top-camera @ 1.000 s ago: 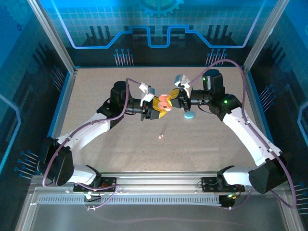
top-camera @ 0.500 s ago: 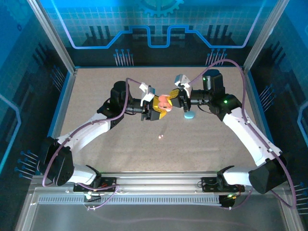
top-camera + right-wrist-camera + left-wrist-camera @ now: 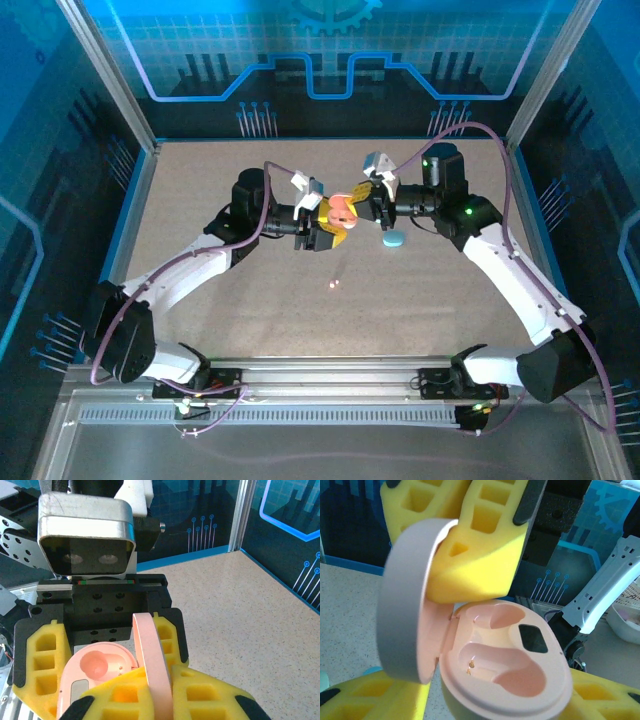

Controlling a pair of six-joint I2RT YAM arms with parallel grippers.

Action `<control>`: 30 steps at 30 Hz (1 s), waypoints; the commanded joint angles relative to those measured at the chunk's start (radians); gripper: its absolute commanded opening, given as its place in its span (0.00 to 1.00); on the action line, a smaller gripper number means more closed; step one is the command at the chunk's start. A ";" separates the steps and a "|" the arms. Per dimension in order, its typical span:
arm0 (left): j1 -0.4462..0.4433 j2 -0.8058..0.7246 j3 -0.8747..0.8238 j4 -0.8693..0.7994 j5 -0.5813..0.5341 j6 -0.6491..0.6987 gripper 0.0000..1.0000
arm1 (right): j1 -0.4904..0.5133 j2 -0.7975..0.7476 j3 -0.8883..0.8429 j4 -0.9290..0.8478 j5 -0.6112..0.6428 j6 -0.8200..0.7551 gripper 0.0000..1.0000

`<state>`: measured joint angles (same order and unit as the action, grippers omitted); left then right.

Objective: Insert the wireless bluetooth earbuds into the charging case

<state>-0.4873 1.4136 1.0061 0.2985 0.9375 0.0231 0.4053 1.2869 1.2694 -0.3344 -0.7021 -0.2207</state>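
An open pink charging case (image 3: 343, 212) hangs above the table's middle, between both grippers. My left gripper (image 3: 328, 228) is opening around its base (image 3: 510, 665), yellow foam fingers (image 3: 365, 700) on either side. Both earbud sockets in the base are bare. My right gripper (image 3: 358, 205) is shut on the raised lid (image 3: 152, 665), which stands on edge between its yellow pads (image 3: 220, 695). In the left wrist view the lid (image 3: 405, 605) swings up to the left. Two tiny pink earbuds lie on the table nearer the arm bases.
A light blue pebble-shaped case (image 3: 393, 239) lies on the speckled table (image 3: 200, 190) just under the right wrist. Metal posts and blue walls fence the table at the left, right and back.
Both grippers stay at the pink case and have hardly shifted. The earbuds and the blue case have not moved.
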 commanded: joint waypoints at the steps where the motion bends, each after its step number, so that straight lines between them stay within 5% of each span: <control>1: -0.004 0.011 0.019 0.041 -0.008 -0.018 0.59 | 0.012 -0.021 -0.014 0.026 0.012 0.012 0.13; 10: -0.004 0.014 0.003 0.116 -0.014 -0.063 0.62 | 0.018 -0.024 -0.024 0.028 0.023 0.002 0.13; 22: -0.006 0.018 0.005 0.103 -0.009 -0.060 0.47 | 0.018 -0.032 -0.033 0.050 0.018 0.024 0.13; 30: -0.006 0.013 0.003 0.102 -0.009 -0.051 0.49 | 0.017 -0.033 -0.035 0.052 0.020 0.027 0.13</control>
<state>-0.4892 1.4242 1.0061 0.3805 0.9314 -0.0315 0.4076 1.2770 1.2423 -0.2943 -0.6651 -0.2024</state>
